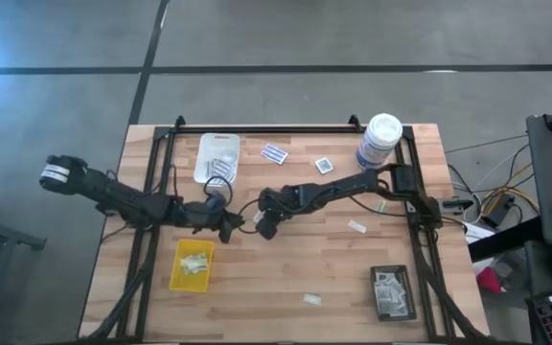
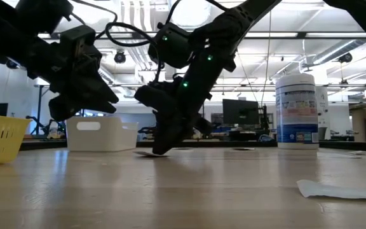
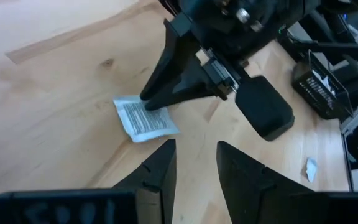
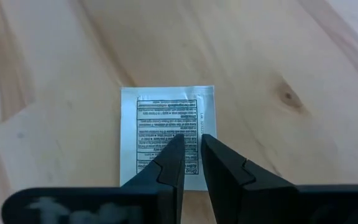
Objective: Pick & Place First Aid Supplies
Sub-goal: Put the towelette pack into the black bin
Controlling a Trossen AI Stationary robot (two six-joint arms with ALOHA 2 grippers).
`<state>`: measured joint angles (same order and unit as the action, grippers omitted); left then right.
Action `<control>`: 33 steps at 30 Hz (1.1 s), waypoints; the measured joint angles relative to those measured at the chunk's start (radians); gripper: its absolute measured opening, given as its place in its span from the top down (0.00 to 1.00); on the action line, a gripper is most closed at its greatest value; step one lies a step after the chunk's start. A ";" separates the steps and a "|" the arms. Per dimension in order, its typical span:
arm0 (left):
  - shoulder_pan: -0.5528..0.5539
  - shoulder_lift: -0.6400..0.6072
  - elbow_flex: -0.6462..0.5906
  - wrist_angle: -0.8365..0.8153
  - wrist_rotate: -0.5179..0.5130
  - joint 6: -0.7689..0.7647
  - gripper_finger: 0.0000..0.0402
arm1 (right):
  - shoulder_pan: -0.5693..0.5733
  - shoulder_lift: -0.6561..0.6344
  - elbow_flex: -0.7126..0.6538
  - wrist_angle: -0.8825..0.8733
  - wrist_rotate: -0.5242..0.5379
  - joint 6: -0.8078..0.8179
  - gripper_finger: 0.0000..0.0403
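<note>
Right gripper [image 4: 192, 158] fingers, nearly closed with a slim gap, point down onto a white printed packet [image 4: 166, 134] lying flat on the desk [image 4: 278, 50]; not yet grasped. Left gripper [image 3: 194, 165] waits just beside, released and empty. Several packets already sit in trays; others lie scattered farther off. Fingertip contact is hard to confirm.

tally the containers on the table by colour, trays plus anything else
White tray: 1
Yellow tray: 1
Black tray: 1
White canister with a blue label: 1
Total: 4
</note>
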<state>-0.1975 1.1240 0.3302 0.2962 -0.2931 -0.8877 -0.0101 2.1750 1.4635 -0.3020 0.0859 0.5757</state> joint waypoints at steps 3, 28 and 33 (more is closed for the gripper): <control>-0.005 0.000 0.000 0.000 -0.023 -0.024 0.73 | 0.000 0.000 0.000 0.011 -0.025 -0.007 0.88; -0.005 0.379 0.160 0.001 0.001 -0.160 0.73 | -0.003 -0.005 -0.001 0.028 -0.015 -0.075 0.89; -0.005 0.355 0.159 -0.027 0.011 -0.161 0.73 | -0.003 -0.006 -0.012 0.021 -0.015 -0.063 0.89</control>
<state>-0.2028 1.4795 0.4892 0.2694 -0.2825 -1.0489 -0.0132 2.1691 1.4513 -0.2806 0.0709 0.5128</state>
